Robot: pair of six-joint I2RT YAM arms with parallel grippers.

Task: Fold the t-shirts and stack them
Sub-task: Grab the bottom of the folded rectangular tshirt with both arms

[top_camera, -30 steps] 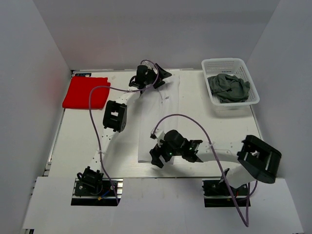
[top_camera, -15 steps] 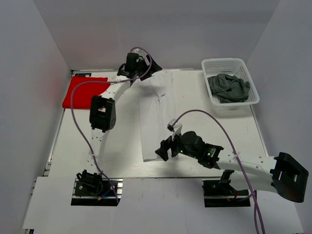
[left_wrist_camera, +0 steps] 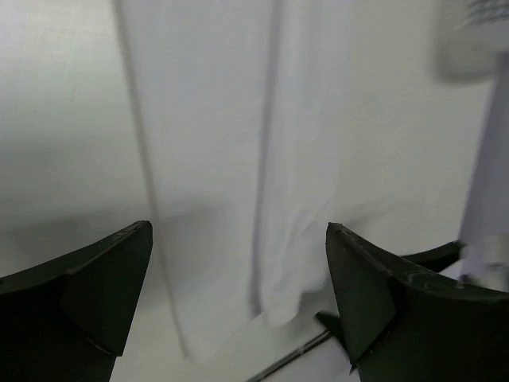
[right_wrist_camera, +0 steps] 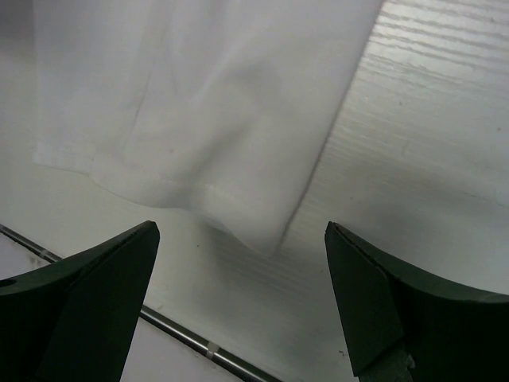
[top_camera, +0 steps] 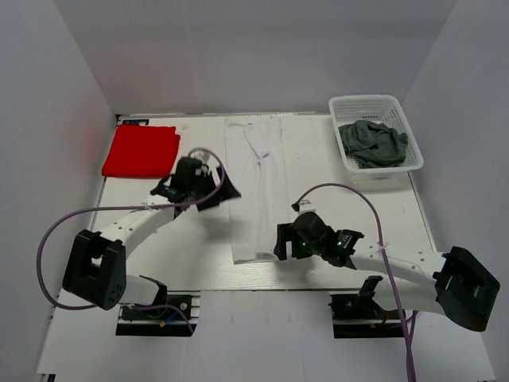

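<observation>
- White t-shirt [top_camera: 254,185]: folded into a long narrow strip, lying flat mid-table [top_camera: 334,199], running from the far edge toward the near edge
- Red t-shirt [top_camera: 141,151]: folded flat, far left corner of table
- Dark grey t-shirt [top_camera: 372,143]: crumpled inside white lattice basket [top_camera: 402,111], far right
- Left gripper [top_camera: 225,193]: jaws spread wide, holding nothing, just beside strip's left edge at mid-length
- Right gripper [top_camera: 279,241]: jaws spread wide, holding nothing, just beside strip's near right corner; hem shows between its fingers in the wrist view
</observation>
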